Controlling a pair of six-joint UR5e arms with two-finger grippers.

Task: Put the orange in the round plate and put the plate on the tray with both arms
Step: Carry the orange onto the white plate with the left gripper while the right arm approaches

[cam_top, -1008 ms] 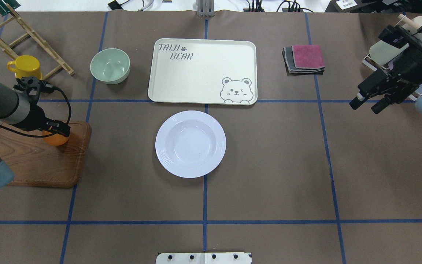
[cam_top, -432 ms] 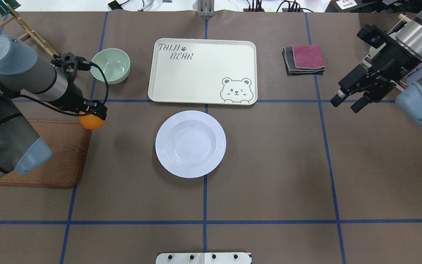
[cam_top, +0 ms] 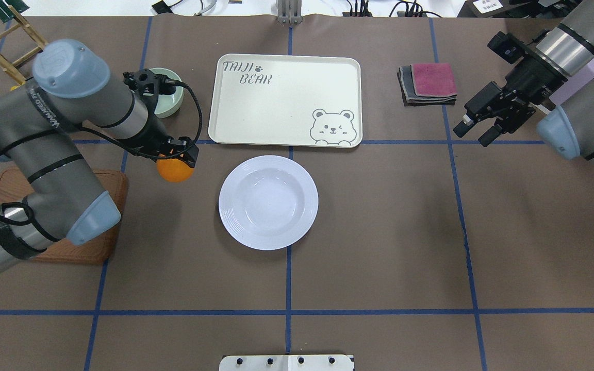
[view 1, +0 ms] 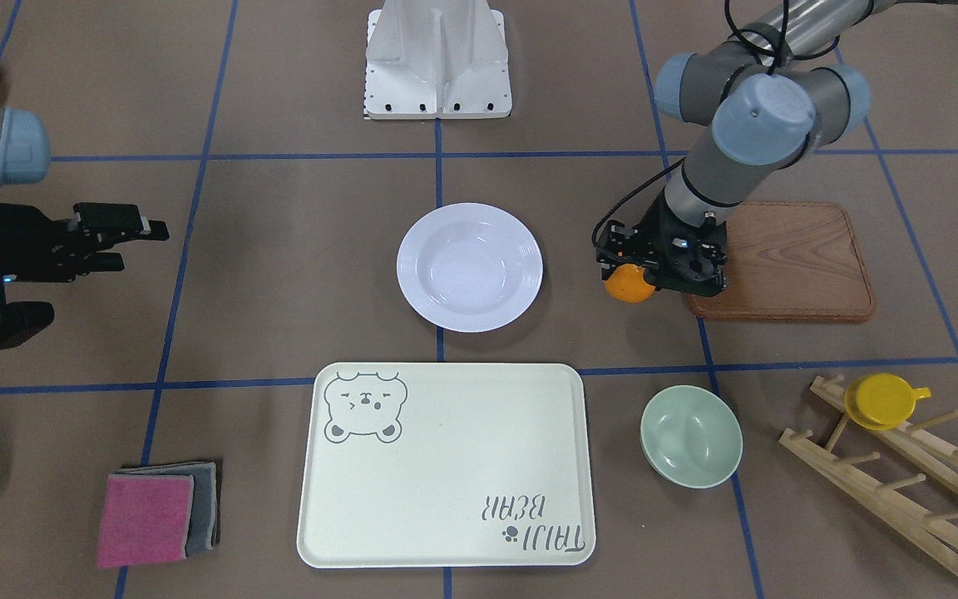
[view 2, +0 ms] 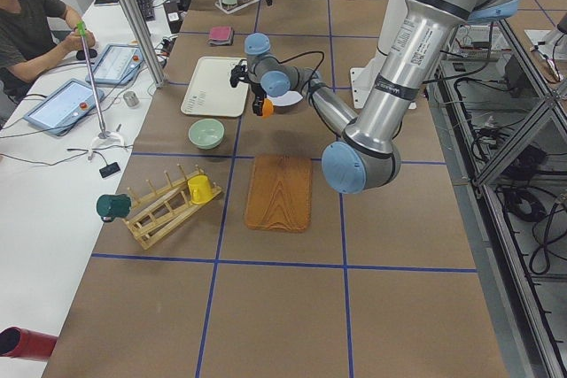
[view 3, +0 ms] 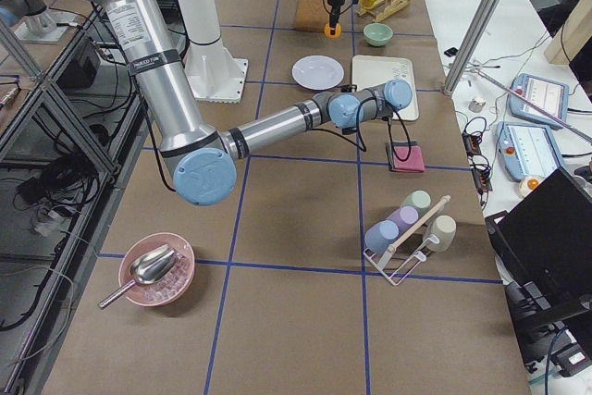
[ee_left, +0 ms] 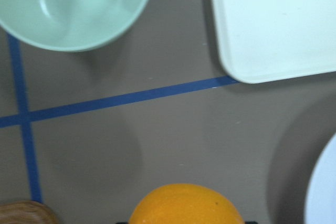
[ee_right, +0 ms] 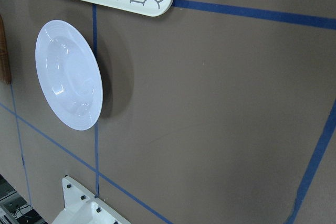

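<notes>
The left gripper [cam_top: 176, 161] squeezes the orange [cam_top: 174, 173] between its fingers, beside the round plate [cam_top: 268, 202]; the right gripper [cam_top: 473, 133] is spread apart

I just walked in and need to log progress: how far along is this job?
Done: the orange is picked up, held aloft in the left gripper, short of the round plate. In hand: carrying it to that plate, which is empty. Left: dropping the orange in, then both arms moving the plate onto the tray, now bare; the right gripper hangs open.
</notes>
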